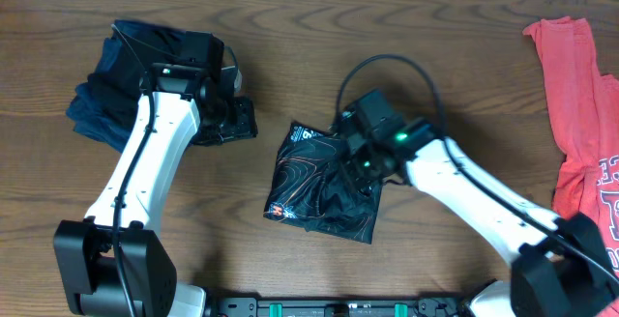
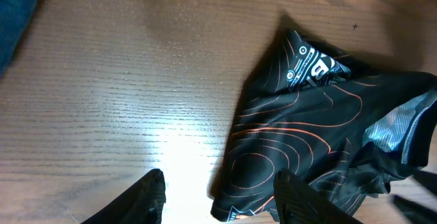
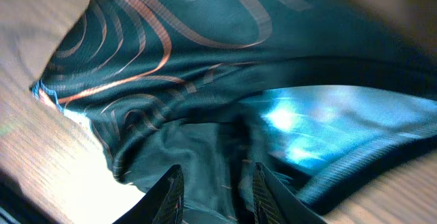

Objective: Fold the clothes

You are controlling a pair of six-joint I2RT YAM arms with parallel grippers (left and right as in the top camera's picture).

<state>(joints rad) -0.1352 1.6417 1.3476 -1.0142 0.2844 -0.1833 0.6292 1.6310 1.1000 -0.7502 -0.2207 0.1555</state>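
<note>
Overhead view: 2 robot arms work a wooden table (image 1: pixel 435 27) on which a black jersey (image 1: pixel 314 187) lies crumpled near the middle, its thin orange contour lines and a white logo patch facing up. The right gripper (image 1: pixel 360 162) sits low over the jersey's upper right part, while the left gripper (image 1: pixel 235 119) hangs to the jersey's left, apart from it, just beside a heap of navy garments (image 1: pixel 106 95) at the table's far left. A coral-red T-shirt (image 1: pixel 580 95) lies spread along the right edge, well apart from the jersey.

Left wrist view: the left gripper's 2 fingers (image 2: pixel 147 200) stand wide apart with nothing between them, over bare wood at the jersey's lower corner. The jersey's pointed top fold carries the white logo, and a pale blue inner lining shows at its right side. A sliver of the navy garments shows in the upper left corner.

Right wrist view: the right gripper's 2 fingers (image 3: pixel 167 197) are narrowly parted, close over the rumpled cloth, with dark fabric showing in the gap. Orange lines curve across the cloth above them and shiny blue lining lies to their right. The picture is blurred toward the top right.
</note>
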